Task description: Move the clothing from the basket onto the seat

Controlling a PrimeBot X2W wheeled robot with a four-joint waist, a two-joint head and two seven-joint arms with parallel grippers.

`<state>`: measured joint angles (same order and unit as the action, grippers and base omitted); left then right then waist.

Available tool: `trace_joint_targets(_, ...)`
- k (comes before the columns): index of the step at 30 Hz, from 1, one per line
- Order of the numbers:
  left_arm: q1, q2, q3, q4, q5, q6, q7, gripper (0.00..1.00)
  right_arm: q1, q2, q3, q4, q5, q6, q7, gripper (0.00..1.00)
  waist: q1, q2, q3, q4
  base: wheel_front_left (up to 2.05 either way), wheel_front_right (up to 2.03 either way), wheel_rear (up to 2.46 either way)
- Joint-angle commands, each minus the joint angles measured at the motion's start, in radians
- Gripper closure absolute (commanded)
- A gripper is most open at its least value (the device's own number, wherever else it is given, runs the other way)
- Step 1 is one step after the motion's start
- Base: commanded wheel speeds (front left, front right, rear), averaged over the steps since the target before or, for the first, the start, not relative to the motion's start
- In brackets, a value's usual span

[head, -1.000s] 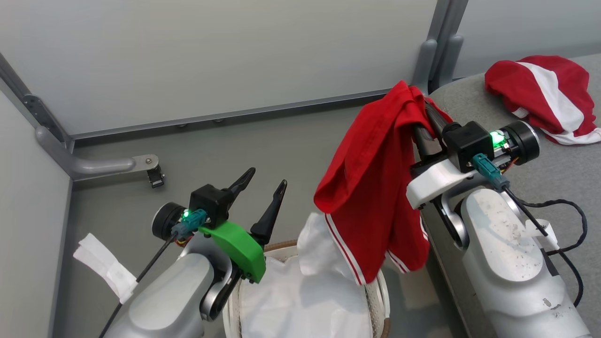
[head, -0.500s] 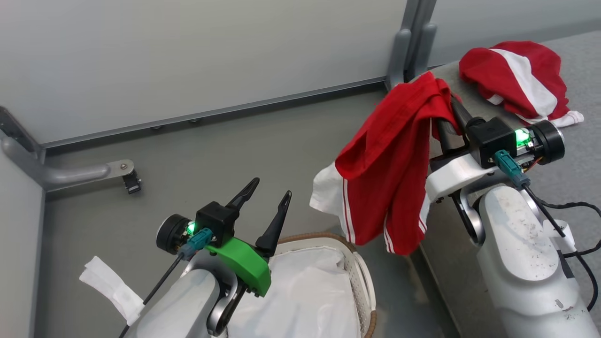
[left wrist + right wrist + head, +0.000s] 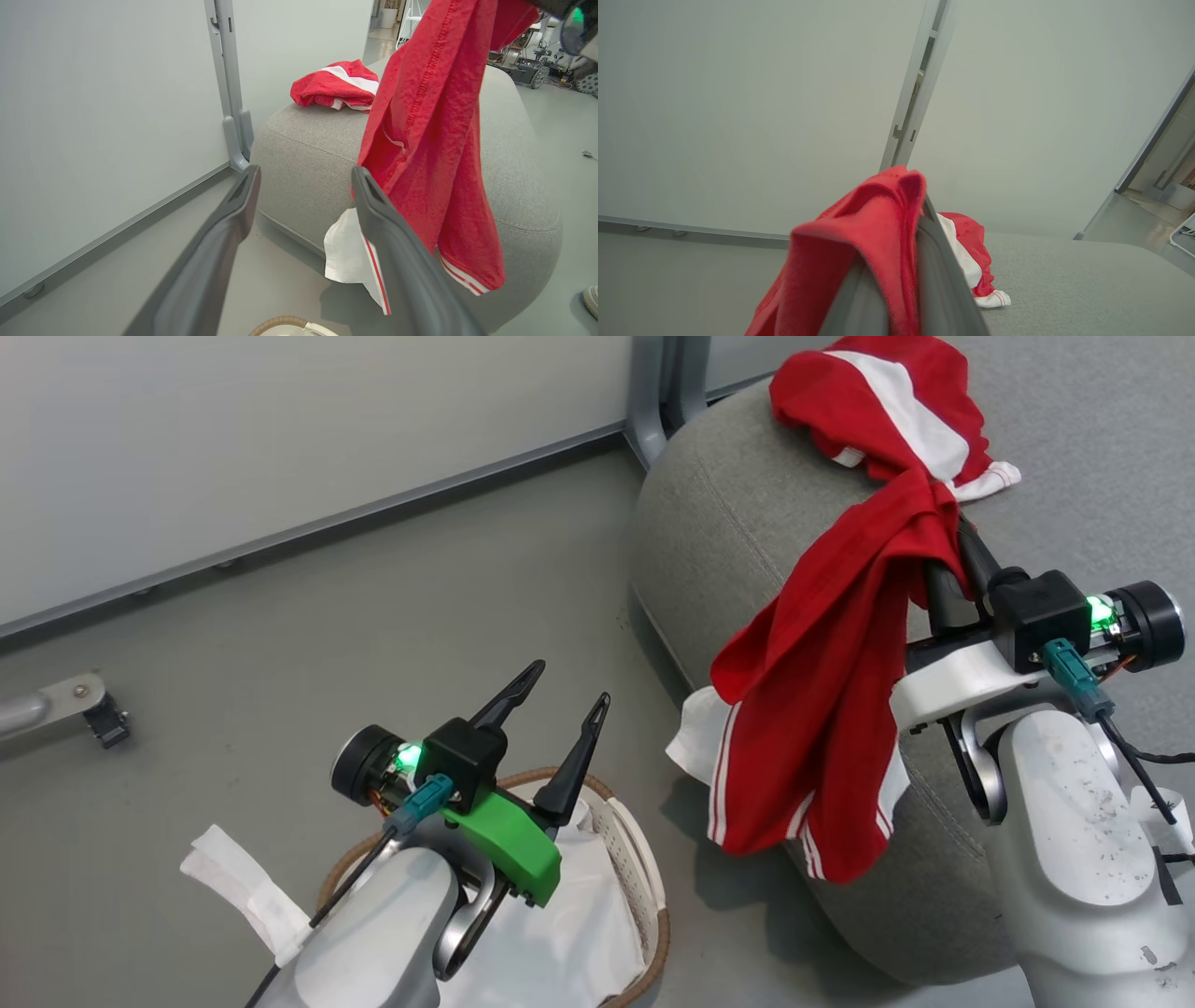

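Right gripper [image 3: 948,555] clamped on hanging red garment [image 3: 822,691] beside grey sofa [image 3: 728,523] edge, 2nd red garment [image 3: 887,411] lying on sofa, left gripper [image 3: 569,683] spread empty above basket [image 3: 644,868]

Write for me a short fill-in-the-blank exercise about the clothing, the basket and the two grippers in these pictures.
1. The right gripper is shut on the hanging garment, which is mainly ____.
2. The left gripper hovers above the basket with its fingers ____.
3. The other garment lies on top of the seat and shows a broad ____ panel.
4. The basket's woven rim is ____.

Missing words: red; open; white; brown.
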<state>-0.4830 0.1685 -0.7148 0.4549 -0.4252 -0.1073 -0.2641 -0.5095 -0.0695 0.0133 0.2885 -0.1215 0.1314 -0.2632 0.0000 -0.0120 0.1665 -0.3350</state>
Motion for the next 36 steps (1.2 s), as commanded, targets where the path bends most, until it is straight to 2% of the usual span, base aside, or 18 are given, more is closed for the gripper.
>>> trace_joint_targets(1,-0.019,-0.002,0.000,0.004,0.011,-0.007,0.000,0.00,0.005,0.004,-0.005,-0.006,0.003,-0.001,-0.002,1.00,0.0000,0.0120,0.074,-0.074,0.00,0.00,0.00)
trace_joint_targets(6,-0.048,-0.013,-0.011,0.017,0.032,-0.016,0.000,0.00,-0.014,0.000,-0.025,-0.006,0.000,-0.001,-0.002,1.00,0.0000,0.0120,0.115,-0.087,0.00,0.00,0.00)
trace_joint_targets(11,-0.065,-0.023,-0.018,0.023,0.040,-0.021,0.000,0.00,-0.041,-0.013,-0.049,0.004,-0.003,-0.001,-0.002,1.00,0.0000,0.0120,0.147,-0.062,0.00,0.00,0.00)
trace_joint_targets(17,-0.076,-0.034,-0.024,0.023,0.043,-0.023,0.000,0.00,-0.150,-0.083,-0.081,0.017,0.012,-0.001,-0.002,1.00,0.0000,0.0120,0.176,-0.007,0.00,0.00,0.00)
trace_joint_targets(20,-0.079,-0.045,-0.016,0.009,0.048,-0.023,0.000,0.00,-0.235,-0.155,-0.092,0.032,0.014,-0.001,-0.002,1.00,0.0000,0.0120,0.189,0.029,0.00,0.00,0.00)
trace_joint_targets(29,-0.101,-0.062,-0.047,-0.050,0.077,-0.024,0.000,0.00,-0.564,-0.425,-0.177,0.139,0.036,-0.001,-0.002,1.00,0.0000,0.0120,0.266,0.129,0.00,0.00,0.00)
trace_joint_targets(36,-0.141,-0.050,-0.067,-0.098,0.104,-0.024,0.000,0.00,-0.669,-0.528,-0.248,0.222,0.041,-0.001,0.018,1.00,0.0000,0.0120,0.372,0.189,0.00,0.00,0.00)
